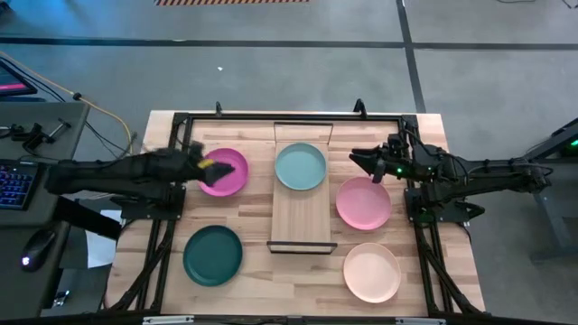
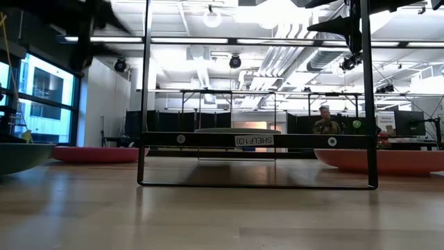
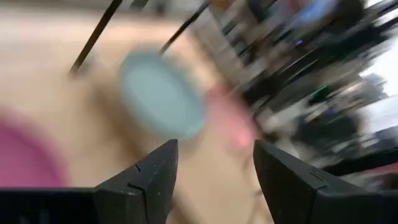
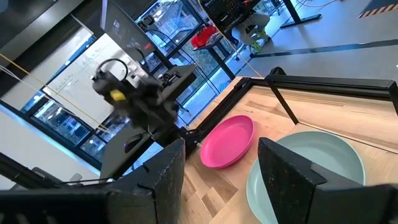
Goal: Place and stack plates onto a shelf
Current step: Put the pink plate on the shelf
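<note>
The pale teal plate (image 1: 300,167) lies on the far part of the light wood shelf (image 1: 301,221). On the table lie the magenta plate (image 1: 228,172), dark green plate (image 1: 213,255), light pink plate (image 1: 363,203) and cream plate (image 1: 371,272). My left gripper (image 1: 209,165) hangs open above the magenta plate's left part, touching nothing; its wrist view (image 3: 214,165) shows the teal plate (image 3: 163,102) ahead. My right gripper (image 1: 358,160) is open in the air between the teal and pink plates; its wrist view (image 4: 221,162) shows the teal plate (image 4: 311,168) and magenta plate (image 4: 229,142).
Black frame bars (image 1: 424,226) run along both table sides and the far edge. The shelf's wire frame (image 2: 257,139) stands across the low view. A desk with keyboard and mouse (image 1: 18,185) sits left of the table. A person (image 2: 323,121) sits far behind. Bare shelf board lies near the teal plate.
</note>
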Robot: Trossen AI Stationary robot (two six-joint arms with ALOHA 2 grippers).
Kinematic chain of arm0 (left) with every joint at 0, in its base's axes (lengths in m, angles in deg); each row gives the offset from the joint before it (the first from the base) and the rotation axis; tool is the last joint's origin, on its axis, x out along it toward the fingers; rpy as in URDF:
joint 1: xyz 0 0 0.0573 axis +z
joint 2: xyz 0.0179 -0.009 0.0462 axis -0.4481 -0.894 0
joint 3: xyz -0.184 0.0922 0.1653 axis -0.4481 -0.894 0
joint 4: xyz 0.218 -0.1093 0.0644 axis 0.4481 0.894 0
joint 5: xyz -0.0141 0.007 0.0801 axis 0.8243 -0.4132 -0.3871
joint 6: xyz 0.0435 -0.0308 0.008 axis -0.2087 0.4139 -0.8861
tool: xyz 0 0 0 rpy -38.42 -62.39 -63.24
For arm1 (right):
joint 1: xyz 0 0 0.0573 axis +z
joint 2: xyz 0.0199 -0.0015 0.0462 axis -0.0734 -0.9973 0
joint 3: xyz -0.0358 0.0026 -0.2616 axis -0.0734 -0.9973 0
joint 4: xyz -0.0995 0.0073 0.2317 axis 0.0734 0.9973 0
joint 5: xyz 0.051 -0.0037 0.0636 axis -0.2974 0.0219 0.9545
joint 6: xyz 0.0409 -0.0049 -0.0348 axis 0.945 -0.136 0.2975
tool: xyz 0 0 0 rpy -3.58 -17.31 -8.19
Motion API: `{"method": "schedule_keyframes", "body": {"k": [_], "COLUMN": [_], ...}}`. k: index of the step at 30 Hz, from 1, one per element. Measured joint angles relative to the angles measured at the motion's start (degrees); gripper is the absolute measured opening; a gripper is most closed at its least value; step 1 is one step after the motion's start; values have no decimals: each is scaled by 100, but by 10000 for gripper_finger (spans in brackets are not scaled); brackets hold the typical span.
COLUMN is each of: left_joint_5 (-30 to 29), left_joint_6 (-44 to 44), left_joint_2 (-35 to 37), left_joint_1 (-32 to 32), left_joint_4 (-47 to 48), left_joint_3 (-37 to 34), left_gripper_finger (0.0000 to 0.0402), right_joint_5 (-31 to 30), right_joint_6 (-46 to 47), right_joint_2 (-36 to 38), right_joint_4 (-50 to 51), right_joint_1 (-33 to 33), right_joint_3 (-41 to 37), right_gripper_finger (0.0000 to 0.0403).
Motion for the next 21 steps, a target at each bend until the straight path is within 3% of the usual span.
{"method": "schedule_keyframes", "body": {"k": [9, 16, 21], "left_joint_5": [717, 1084, 905], "left_joint_6": [522, 202, -132], "left_joint_2": [-1458, -2627, -3115], "left_joint_1": [1, 1, 1], "left_joint_4": [1573, 1764, 1895], "left_joint_3": [-1, -1, 231], "left_gripper_finger": [200, 200, 200], "right_joint_5": [0, -2, -1], "right_joint_6": [-2, 2, 15], "right_joint_2": [0, -2, -2], "right_joint_4": [82, 179, 179], "right_joint_1": [-2, -13, -13], "right_joint_3": [2, 2, 2], "right_gripper_finger": [185, 185, 185]}}
